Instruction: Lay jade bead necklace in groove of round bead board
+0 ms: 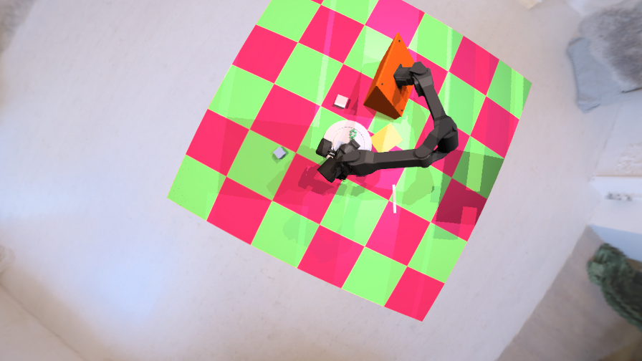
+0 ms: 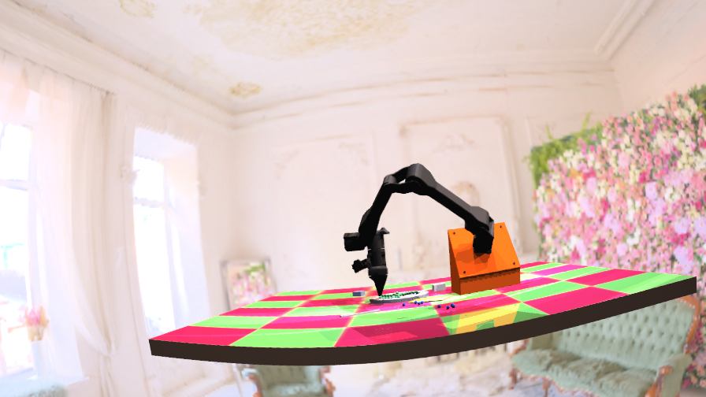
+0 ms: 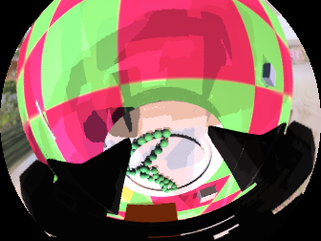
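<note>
The jade bead necklace (image 1: 353, 133) (image 2: 399, 294) (image 3: 158, 134) lies bunched on the left part of the round bead board (image 1: 337, 131) (image 3: 162, 112) in the wrist view. Its strand bends sharply across the inside of the ring; a lower run of beads lies near the groove. The groove's right side is bare. My gripper (image 1: 331, 154) (image 2: 379, 294) (image 3: 170, 136) is open and empty, low over the board, at the side away from the orange base. The left finger in the wrist view hides some beads, so I cannot tell which sit in the groove.
A white block (image 1: 341, 101) (image 2: 438, 287) (image 3: 207, 193), a blue-grey block (image 1: 279, 152) (image 2: 358, 293) (image 3: 268, 75), a yellow sheet (image 1: 387, 137) and a white stick (image 1: 394, 198) lie around the board. Small blue beads (image 2: 450, 306) are scattered nearby. The orange base (image 1: 395, 67) (image 2: 486, 256) carries the arm.
</note>
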### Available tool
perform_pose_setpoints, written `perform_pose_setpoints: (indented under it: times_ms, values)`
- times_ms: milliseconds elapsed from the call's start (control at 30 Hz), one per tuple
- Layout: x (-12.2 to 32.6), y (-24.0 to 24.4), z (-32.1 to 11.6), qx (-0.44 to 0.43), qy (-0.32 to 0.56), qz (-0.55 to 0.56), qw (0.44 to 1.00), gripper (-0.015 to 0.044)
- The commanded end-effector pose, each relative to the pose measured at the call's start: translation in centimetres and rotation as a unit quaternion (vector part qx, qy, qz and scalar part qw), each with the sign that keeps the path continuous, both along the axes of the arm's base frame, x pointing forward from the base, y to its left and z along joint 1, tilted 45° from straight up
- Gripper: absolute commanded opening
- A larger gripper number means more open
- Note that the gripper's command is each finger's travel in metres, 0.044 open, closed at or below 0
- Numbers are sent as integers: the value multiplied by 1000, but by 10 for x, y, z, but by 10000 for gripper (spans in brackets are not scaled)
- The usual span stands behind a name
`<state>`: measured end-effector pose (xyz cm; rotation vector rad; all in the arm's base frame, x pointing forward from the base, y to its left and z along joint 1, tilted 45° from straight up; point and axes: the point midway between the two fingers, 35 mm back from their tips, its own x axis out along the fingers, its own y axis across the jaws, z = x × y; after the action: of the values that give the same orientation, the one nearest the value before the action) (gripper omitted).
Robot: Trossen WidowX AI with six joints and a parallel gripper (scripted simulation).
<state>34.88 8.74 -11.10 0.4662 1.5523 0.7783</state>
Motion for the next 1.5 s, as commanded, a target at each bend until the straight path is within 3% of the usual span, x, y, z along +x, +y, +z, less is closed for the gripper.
perform_pose_setpoints:
  times_ms: [0, 433, 500, 633, 833, 933, 1000, 1467]
  values:
    - [0, -1, 0, -2, -1, 2, 1000, 440]
    - [0, -1, 0, -2, -1, 2, 1000, 440]
    - [-2, 0, 4, 3, -24, 25, 999, 387]
    - [-17, 2, 23, 30, -155, 159, 975, 282]
    - [-44, 5, 50, 71, -347, 355, 865, 125]
    - [-58, 6, 62, 88, -428, 437, 786, 120]
    - [-61, 7, 64, 92, -446, 455, 765, 120]
    - [-61, 7, 64, 92, -446, 455, 765, 120]
